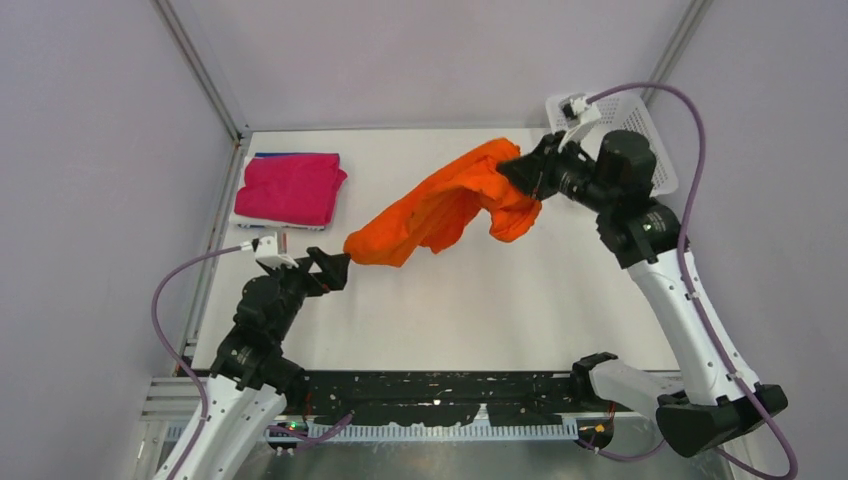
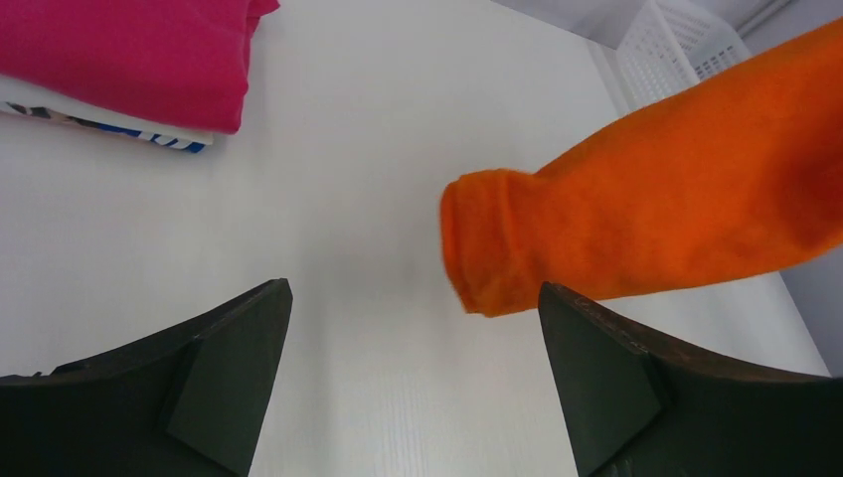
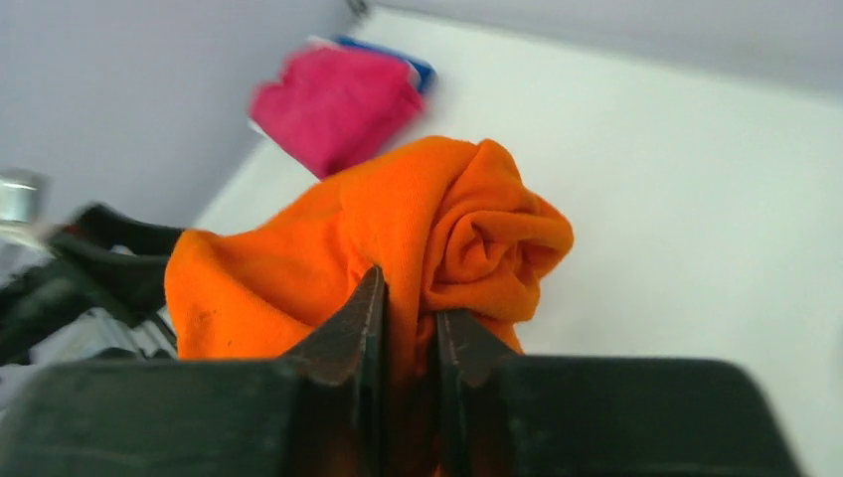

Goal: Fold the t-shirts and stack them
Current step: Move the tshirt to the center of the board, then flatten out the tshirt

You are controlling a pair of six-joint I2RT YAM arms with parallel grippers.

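The orange t-shirt (image 1: 440, 205) hangs bunched above the table, stretched from the back right down toward the left. My right gripper (image 1: 512, 172) is shut on its upper end (image 3: 467, 229). My left gripper (image 1: 338, 268) is open and empty, its tips just short of the shirt's lower end (image 2: 492, 248). The magenta-pink t-shirt (image 1: 290, 187) lies folded at the back left, on top of a blue one whose edge barely shows (image 1: 275, 155). Both also show in the left wrist view (image 2: 129, 55) and the right wrist view (image 3: 338, 99).
A white mesh basket (image 1: 630, 125) stands at the back right corner behind the right arm; it also shows in the left wrist view (image 2: 676, 40). Grey walls with metal posts (image 1: 205, 75) close in the white table (image 1: 450, 310).
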